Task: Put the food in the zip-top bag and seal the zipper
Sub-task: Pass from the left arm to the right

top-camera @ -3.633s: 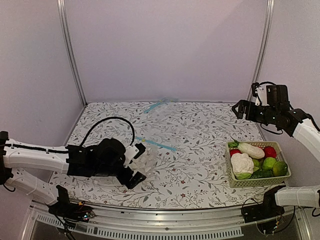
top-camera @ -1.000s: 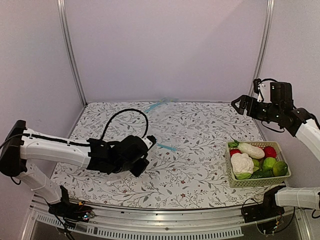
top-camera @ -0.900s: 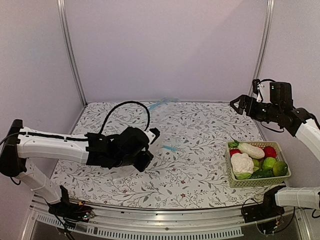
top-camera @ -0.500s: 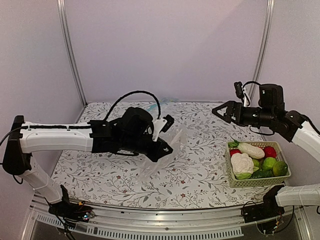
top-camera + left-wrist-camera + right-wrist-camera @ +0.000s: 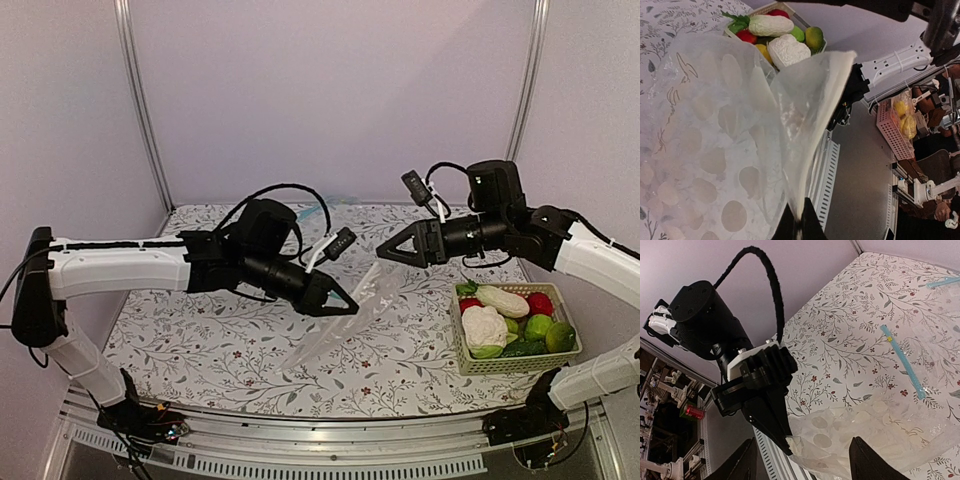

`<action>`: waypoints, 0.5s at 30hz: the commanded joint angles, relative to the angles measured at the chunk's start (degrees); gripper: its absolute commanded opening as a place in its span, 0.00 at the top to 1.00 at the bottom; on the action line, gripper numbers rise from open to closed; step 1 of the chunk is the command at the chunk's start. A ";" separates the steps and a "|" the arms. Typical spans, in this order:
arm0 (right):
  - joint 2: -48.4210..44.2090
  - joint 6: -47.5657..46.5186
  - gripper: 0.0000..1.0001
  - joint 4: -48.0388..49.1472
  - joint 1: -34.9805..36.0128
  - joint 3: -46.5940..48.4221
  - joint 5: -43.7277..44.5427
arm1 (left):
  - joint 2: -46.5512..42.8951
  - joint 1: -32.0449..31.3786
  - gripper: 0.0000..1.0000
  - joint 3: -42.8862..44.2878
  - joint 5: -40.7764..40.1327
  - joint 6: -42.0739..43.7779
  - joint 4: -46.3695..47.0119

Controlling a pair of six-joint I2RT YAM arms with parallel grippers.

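Observation:
My left gripper [image 5: 350, 305] is shut on a corner of the zip-top bag [image 5: 335, 330], a clear bag with white dots. The bag hangs from it above the table's middle, and it fills the left wrist view [image 5: 715, 130]. A light-blue strip lies on the table behind the bag. My right gripper [image 5: 385, 254] faces the left one from the right, a short way from the bag, jaws apart [image 5: 802, 462] and nothing gripped. The food lies in a basket [image 5: 515, 365] at the right: cauliflower [image 5: 485, 325], radish [image 5: 503, 300], lemon [image 5: 560, 337], green fruit [image 5: 538, 326].
Red fruits [image 5: 540, 303] and a dark cucumber [image 5: 520, 348] share the basket. Another clear bag with a blue strip [image 5: 310, 211] lies at the table's back edge. The table's front rail [image 5: 330, 455] runs below the hanging bag.
The left arm has lifted the bag off the table and carried it right and up. The right arm has swung in from the back right toward it, jaws narrowing somewhat.

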 commanded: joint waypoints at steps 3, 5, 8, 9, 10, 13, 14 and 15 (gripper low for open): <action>3.00 -3.17 0.41 -1.63 2.23 2.17 -4.93 | 0.41 1.15 1.00 0.71 4.96 -1.59 2.38; 3.67 -3.03 0.44 -1.74 2.63 2.19 -5.80 | 0.22 1.59 1.00 0.29 5.18 -2.08 3.12; 4.37 -3.21 0.47 -2.02 3.17 1.95 -6.53 | 0.17 1.97 1.00 0.14 5.80 -2.48 3.47; 4.46 -3.24 0.48 -1.98 3.20 1.89 -6.79 | 0.19 2.08 1.00 0.14 5.95 -2.61 3.48; 4.57 -3.32 0.51 -1.91 3.25 1.79 -6.98 | 0.19 2.17 1.00 0.07 6.00 -2.68 3.54; 4.79 -3.33 0.61 -1.82 3.33 1.70 -7.30 | 0.12 2.56 1.00 -0.10 6.27 -3.20 4.09; 4.84 -3.36 0.66 -1.83 3.38 1.75 -7.27 | 0.14 2.67 1.00 -0.16 6.23 -3.37 4.40; 4.91 -3.30 0.71 -1.84 3.41 1.87 -7.14 | 0.17 2.76 1.00 -0.20 6.22 -3.55 4.63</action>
